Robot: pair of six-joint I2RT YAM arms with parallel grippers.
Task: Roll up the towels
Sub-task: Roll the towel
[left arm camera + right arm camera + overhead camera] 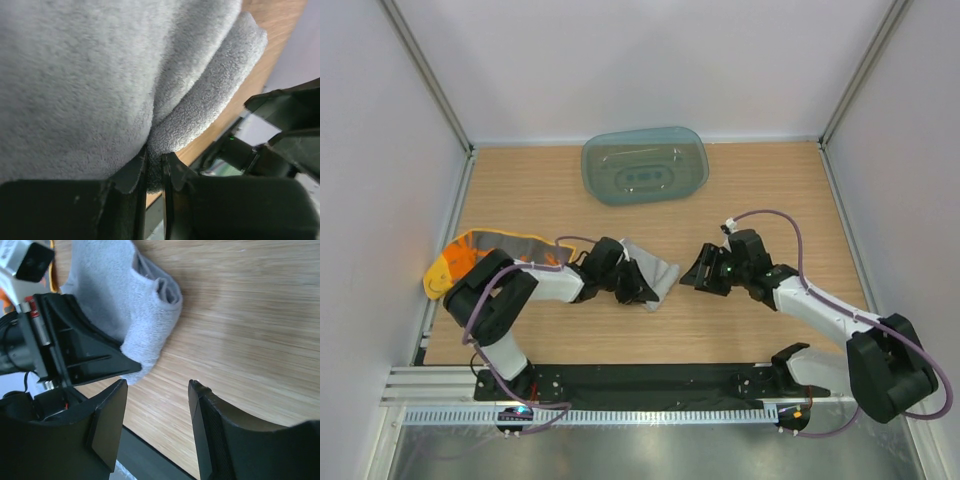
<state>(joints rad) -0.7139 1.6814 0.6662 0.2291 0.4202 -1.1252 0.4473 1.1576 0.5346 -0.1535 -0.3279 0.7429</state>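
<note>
At the far left of the desk [770, 190], the yellow-orange towel [445, 272] lies spread out and unrolled, close to the edge, with the left arm passing over part of it. If that arm sweeps low, it could drag this towel or push it off the side.

Next comes the left tool [632, 285], clenched on a thin fold of the grey towel [658, 270]. The left wrist view shows only a narrow ridge of cloth pinched between the fingers [140, 172]. The grey towel sits near the middle of the desk, bunched into a loose, partly folded lump rather than a tight roll. With so small a bite, the cloth may slip out under any pull, and the layers look ready to spring apart.

To the right, the right tool [702, 272] stands released and empty, just beside the towel but not touching it. Nothing pins the free end, so rolling from here could slide the whole bundle instead of winding it.
</note>
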